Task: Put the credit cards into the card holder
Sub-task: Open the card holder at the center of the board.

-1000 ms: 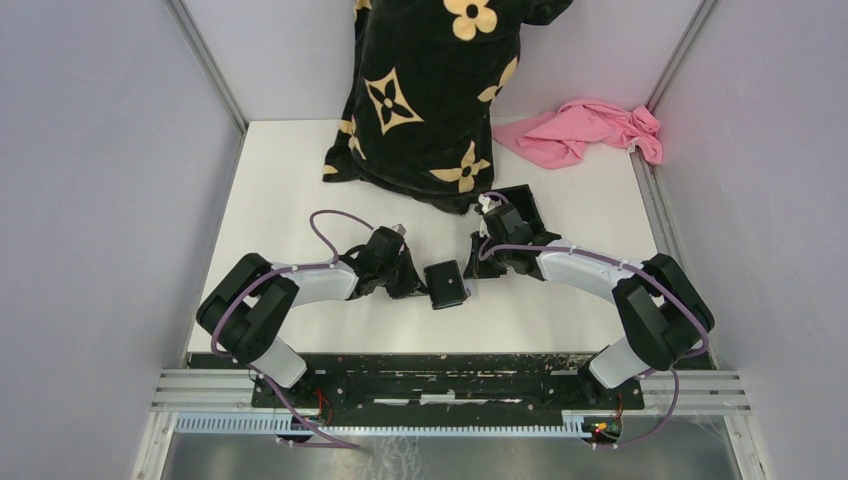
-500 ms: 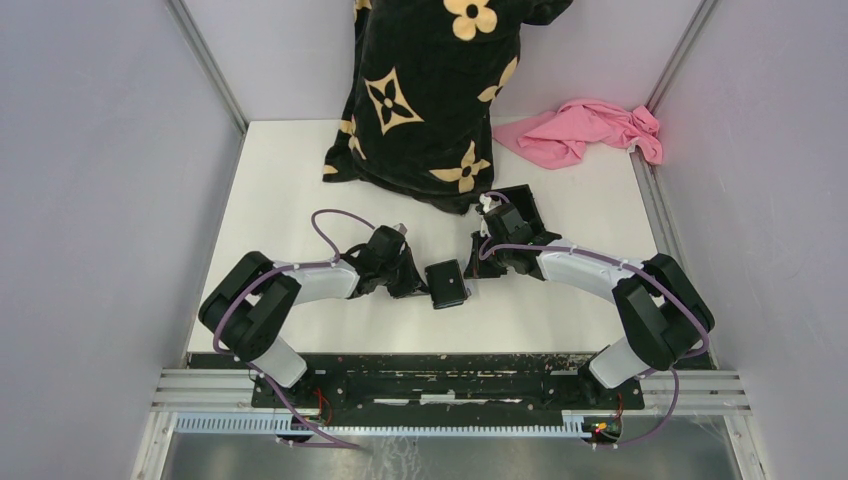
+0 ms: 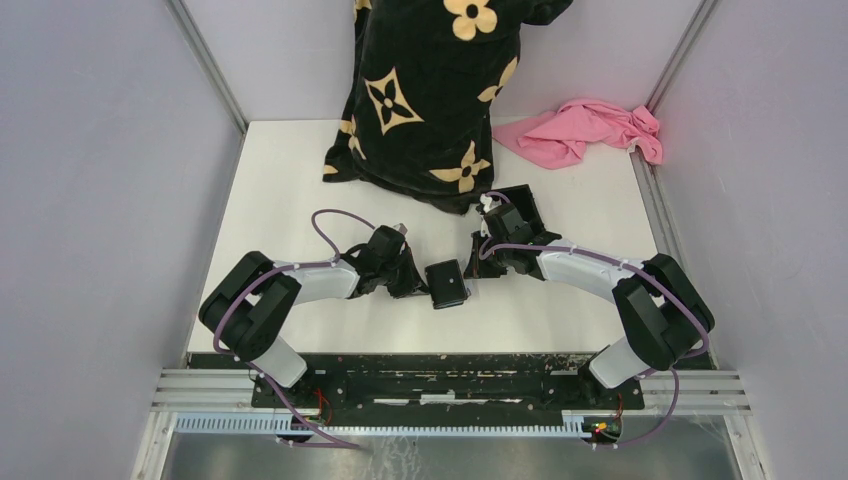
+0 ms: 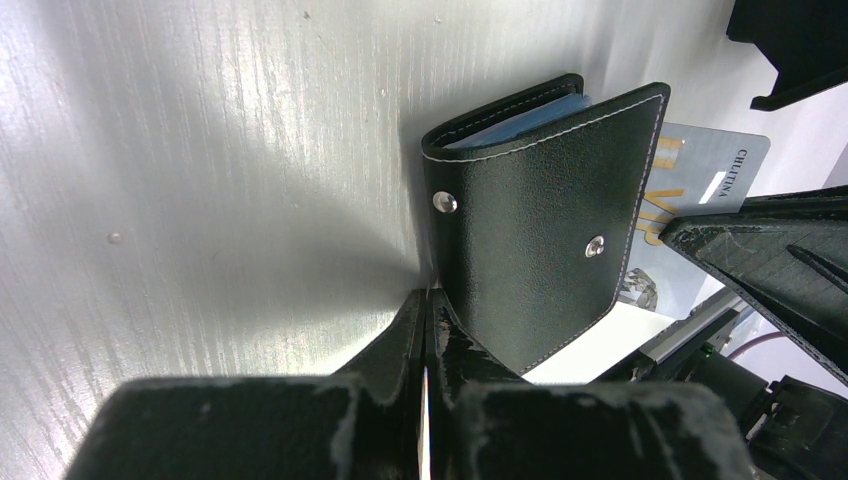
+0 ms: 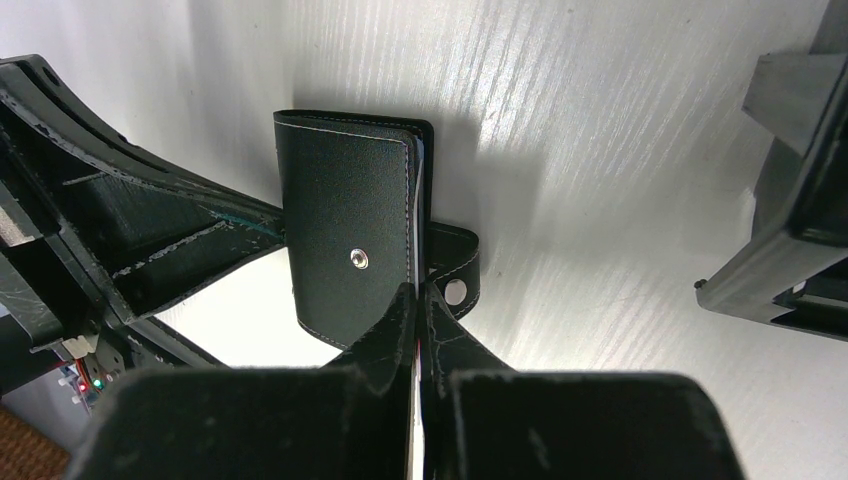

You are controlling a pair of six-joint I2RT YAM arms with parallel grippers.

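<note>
Card holder (image 3: 447, 284) lies near-centre on the surface (image 3: 290, 180), sandwiched between both claws. Left claw (image 4: 425, 305) is closed, and its tips butt against the holder's left edge. I can't tell if it nips any leather. Right claw (image 5: 420, 295) is also closed, with its tips at the opposite edge right beside the loose snap strap (image 5: 455, 290).

This reads as card insertion, with the left tips used as a brace so the holder can't slide while the right tips grip the grey card. Blue card (image 4: 535, 115) shows as an edge inside the fold, so it is probably seated. Whitish-grey card (image 4: 705, 185) pokes out on the right side from behind the cover, so it looks only partly in. The strap isn't snapped.

Black tray (image 3: 520, 207) sits just beyond the right claw, out of play. Likely remaining steps are to nudge the grey card home, then close the holder.
</note>
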